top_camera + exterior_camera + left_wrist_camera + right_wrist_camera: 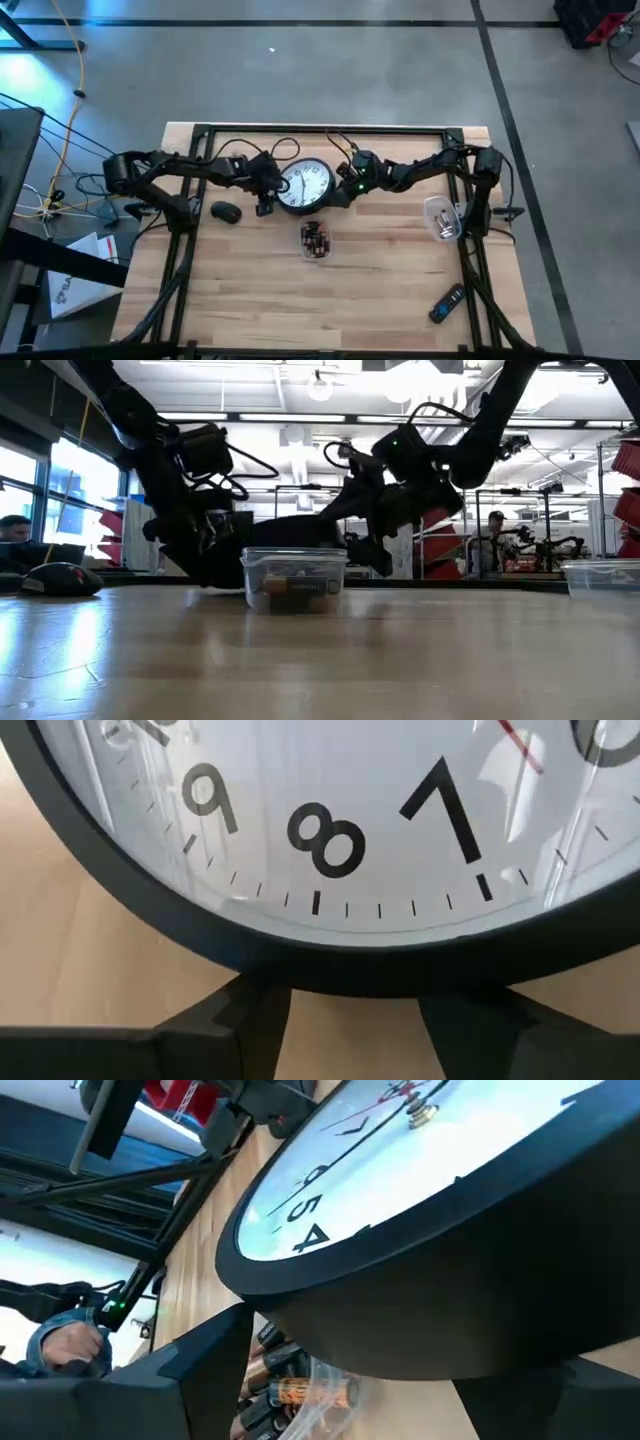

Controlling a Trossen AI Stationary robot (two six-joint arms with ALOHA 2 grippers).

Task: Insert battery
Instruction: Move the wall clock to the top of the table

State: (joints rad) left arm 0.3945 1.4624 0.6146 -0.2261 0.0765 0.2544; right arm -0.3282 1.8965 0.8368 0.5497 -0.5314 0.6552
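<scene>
In the overhead view a dark oval computer mouse lies on the pale wooden table left of centre, just below the left arm. To its right the left gripper meets the left rim of the round black-framed wall clock with a white face, which sits in the upper middle of the table. Its wrist picture shows the two dark fingers spread apart under the clock's black rim near the printed 8, the rim lying between them; whether they press on it I cannot tell. Directly below the clock in the overhead picture stands a small clear plastic tub holding batteries, apart from the clock; in the table-level view the same tub stands in the middle foreground with both arms behind it. Right of the clock, the right gripper reaches its right rim, a green light glowing on the wrist. Its own camera shows the clock tilted, the black rim filling the gap between the parted fingers, with the battery tub visible beneath; a firm grasp cannot be confirmed. Further right lies a second clear plastic container beside the right arm's base, and in the lower right corner of the table rests a dark remote control with a blue end.
</scene>
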